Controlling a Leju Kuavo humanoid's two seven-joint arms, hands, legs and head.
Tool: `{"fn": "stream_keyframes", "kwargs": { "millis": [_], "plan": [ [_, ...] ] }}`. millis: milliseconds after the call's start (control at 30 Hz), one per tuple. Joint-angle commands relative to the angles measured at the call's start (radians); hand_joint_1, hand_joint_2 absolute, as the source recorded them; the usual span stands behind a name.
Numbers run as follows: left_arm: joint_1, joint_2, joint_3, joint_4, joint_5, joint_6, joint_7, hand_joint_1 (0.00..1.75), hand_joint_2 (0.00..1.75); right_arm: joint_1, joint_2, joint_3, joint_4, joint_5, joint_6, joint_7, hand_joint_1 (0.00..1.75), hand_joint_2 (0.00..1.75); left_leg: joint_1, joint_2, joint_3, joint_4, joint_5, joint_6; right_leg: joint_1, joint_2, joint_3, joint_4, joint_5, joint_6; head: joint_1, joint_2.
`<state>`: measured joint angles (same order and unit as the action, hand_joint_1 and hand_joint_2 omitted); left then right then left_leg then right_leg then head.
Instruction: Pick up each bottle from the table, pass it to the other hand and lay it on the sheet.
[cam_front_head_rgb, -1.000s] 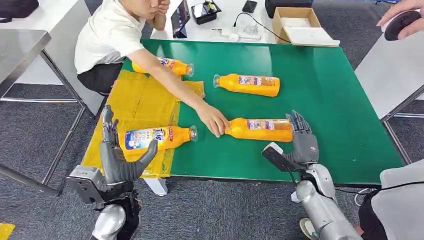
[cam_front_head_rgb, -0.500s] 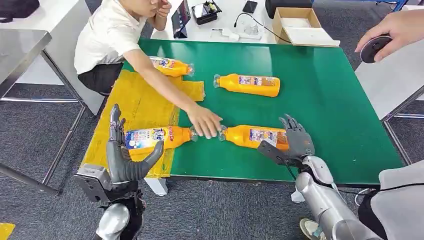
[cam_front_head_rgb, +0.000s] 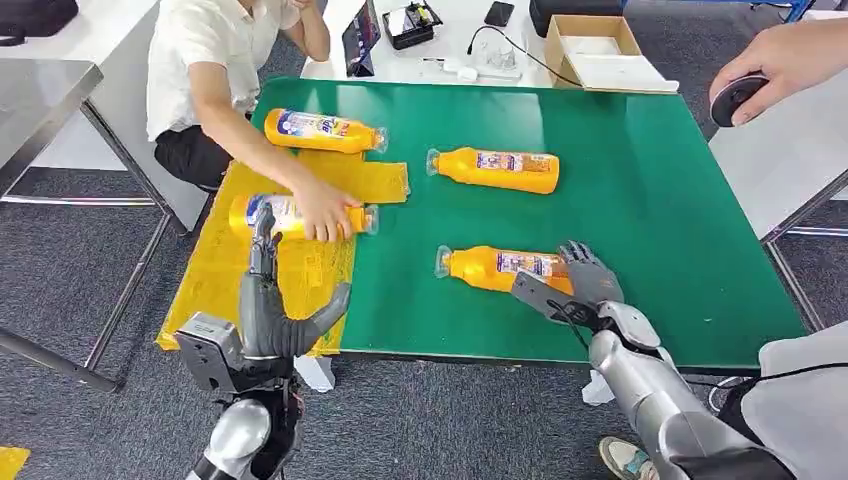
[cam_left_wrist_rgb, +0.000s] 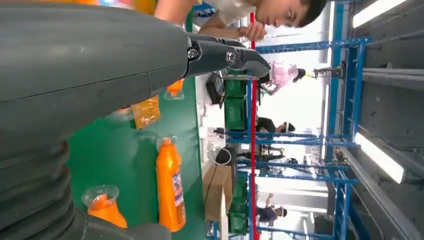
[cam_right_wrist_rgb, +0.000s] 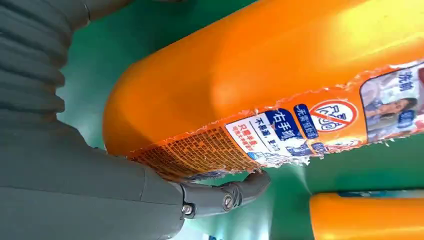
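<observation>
The right hand (cam_front_head_rgb: 590, 283) is seen at the base end of the near bottle (cam_front_head_rgb: 500, 268), which lies on its side on the green table (cam_front_head_rgb: 660, 200), cap toward the yellow sheet (cam_front_head_rgb: 250, 260). In the right wrist view the thumb is clear of the bottle's (cam_right_wrist_rgb: 260, 90) orange body, on its near side, and the palm is set against its end; whether the fingers are closed over the far side cannot be told, so a firm grasp is not confirmed. The left hand (cam_front_head_rgb: 275, 310) is held upright over the near edge of the sheet, fingers apart and holding nothing. 2 bottles lie at the sheet: a sheet bottle (cam_front_head_rgb: 300, 215) under a person's hand (cam_front_head_rgb: 325, 212), and a far bottle (cam_front_head_rgb: 325, 130) at its far edge. A 4th, the middle bottle (cam_front_head_rgb: 495, 170), lies on the bare table. Risks judged from here: the smooth rounded body may roll or slide away if the fingers are closed with the thumb still clear of it; held by the base end alone, the long bottle would likely droop at the cap end during a lift and twist out before the handover. The person's arm lies across the sheet close to the left hand, so contact is possible if that hand is moved toward the handover point.
</observation>
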<state>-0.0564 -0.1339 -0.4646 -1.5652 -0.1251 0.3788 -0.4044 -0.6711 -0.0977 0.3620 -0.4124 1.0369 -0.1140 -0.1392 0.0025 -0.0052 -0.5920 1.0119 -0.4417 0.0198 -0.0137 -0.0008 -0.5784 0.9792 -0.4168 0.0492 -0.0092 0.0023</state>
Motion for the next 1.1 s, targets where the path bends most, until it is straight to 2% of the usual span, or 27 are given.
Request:
{"fn": "stream_keyframes", "kwargs": {
  "millis": [33,67,100,333,367,433,567,633,700,767,833,867,900,967,1000,1100],
  "plan": [
    [-0.052,0.018,-0.042,0.084,0.012,-0.020,0.013,0.00,1.75,-0.060,0.005,0.048,0.124,0.007,0.073,0.015,1.40,1.75,0.000,0.000,0.004,-0.001,0.000,-0.001,0.000,-0.001,0.004,0.000,-0.001,-0.003,0.000,0.000],
    [-0.054,0.018,-0.042,0.085,0.012,-0.020,0.013,0.00,1.75,-0.060,0.002,0.047,0.123,0.006,0.075,0.012,1.69,1.75,0.000,-0.001,0.003,-0.001,0.000,-0.001,0.000,-0.001,0.003,-0.001,-0.001,-0.002,0.000,0.000],
    [-0.058,0.017,-0.043,0.092,0.016,-0.022,0.014,0.00,1.75,-0.060,-0.001,0.035,0.122,-0.007,0.085,0.005,1.75,1.75,0.000,-0.001,0.002,-0.001,0.000,-0.001,0.000,-0.001,0.002,0.000,0.000,-0.001,0.000,0.000],
    [-0.064,0.015,-0.046,0.103,0.035,-0.033,0.017,0.00,1.75,-0.034,0.001,-0.018,0.129,-0.069,0.130,-0.025,1.75,1.75,0.000,-0.002,0.006,-0.001,0.000,-0.001,0.000,-0.002,0.006,-0.001,-0.001,-0.001,0.000,0.000],
    [-0.066,0.014,-0.046,0.108,0.044,-0.039,0.019,0.00,1.75,-0.029,0.004,-0.044,0.131,-0.098,0.149,-0.036,1.75,1.75,0.000,-0.002,0.007,-0.002,0.000,-0.001,0.001,-0.002,0.007,-0.002,-0.001,-0.002,0.000,0.000],
    [-0.076,0.013,-0.046,0.126,0.097,-0.078,0.033,0.00,1.75,-0.007,0.009,-0.161,0.136,-0.235,0.259,-0.092,1.75,1.75,0.000,-0.002,0.006,-0.001,0.000,-0.001,0.001,-0.003,0.006,-0.001,-0.001,-0.001,0.000,0.000],
    [-0.081,0.016,-0.043,0.143,0.196,-0.154,0.065,0.00,1.75,0.016,-0.018,-0.133,0.122,-0.217,0.244,-0.126,1.75,1.75,0.001,-0.004,0.009,-0.003,0.001,-0.001,0.001,-0.005,0.010,-0.004,0.000,-0.002,0.000,0.000],
    [-0.071,0.027,-0.036,0.140,0.299,-0.235,0.102,0.00,1.75,0.037,-0.022,-0.165,0.100,-0.272,0.252,-0.243,1.75,1.75,0.001,-0.001,0.010,-0.002,0.000,-0.001,0.001,-0.002,0.009,-0.003,0.000,-0.001,0.000,0.000],
    [-0.069,0.031,-0.036,0.140,0.302,-0.238,0.101,0.00,1.75,0.040,-0.022,-0.165,0.100,-0.272,0.250,-0.244,1.75,1.75,0.001,-0.003,0.011,-0.004,0.002,-0.002,0.001,-0.004,0.010,-0.005,0.001,-0.003,0.000,0.000],
    [-0.059,0.034,-0.029,0.134,0.322,-0.246,0.104,0.00,1.75,0.059,-0.009,-0.202,0.073,-0.321,0.231,-0.307,1.75,1.75,0.001,-0.002,0.010,-0.002,0.001,-0.001,0.001,-0.004,0.009,-0.003,0.000,-0.002,0.000,0.000],
    [-0.019,0.031,-0.001,0.122,0.350,-0.232,0.133,0.00,1.75,0.098,0.027,-0.233,0.006,-0.377,0.173,-0.396,1.75,1.75,0.001,0.002,0.011,-0.002,0.000,-0.001,0.001,0.000,0.010,-0.003,0.000,-0.002,0.000,0.000],
    [0.004,0.034,0.007,0.118,0.395,-0.242,0.192,0.00,1.75,0.130,0.051,-0.268,-0.046,-0.433,0.174,-0.432,1.75,1.75,0.001,0.002,0.012,-0.005,0.000,-0.002,0.001,0.000,0.011,-0.005,0.001,-0.004,0.000,0.000],
    [0.046,0.046,0.009,0.104,0.448,-0.259,0.234,0.00,1.75,0.194,0.085,-0.289,-0.160,-0.489,0.156,-0.461,1.75,1.75,0.001,0.003,0.012,-0.003,-0.001,-0.001,0.001,0.002,0.010,-0.003,0.001,-0.002,0.000,0.000],
    [0.093,0.082,-0.016,0.084,0.511,-0.313,0.253,0.00,1.75,0.284,0.120,-0.265,-0.348,-0.532,0.109,-0.422,1.75,1.75,0.001,0.007,0.015,-0.006,-0.002,-0.003,0.002,0.005,0.012,-0.005,0.000,-0.004,0.000,0.000],
    [0.101,0.087,-0.020,0.083,0.513,-0.314,0.247,0.00,1.75,0.301,0.122,-0.247,-0.389,-0.542,0.109,-0.394,1.75,1.75,0.001,0.008,0.014,-0.004,-0.002,-0.002,0.002,0.006,0.011,-0.004,0.000,-0.003,0.000,0.000],
    [0.092,0.086,-0.025,0.084,0.514,-0.313,0.248,0.00,1.75,0.298,0.107,-0.232,-0.393,-0.561,0.116,-0.381,1.75,1.75,0.001,0.005,0.008,-0.001,-0.003,-0.002,0.002,0.003,0.006,0.001,-0.001,-0.003,0.000,0.000]
  ]
}}
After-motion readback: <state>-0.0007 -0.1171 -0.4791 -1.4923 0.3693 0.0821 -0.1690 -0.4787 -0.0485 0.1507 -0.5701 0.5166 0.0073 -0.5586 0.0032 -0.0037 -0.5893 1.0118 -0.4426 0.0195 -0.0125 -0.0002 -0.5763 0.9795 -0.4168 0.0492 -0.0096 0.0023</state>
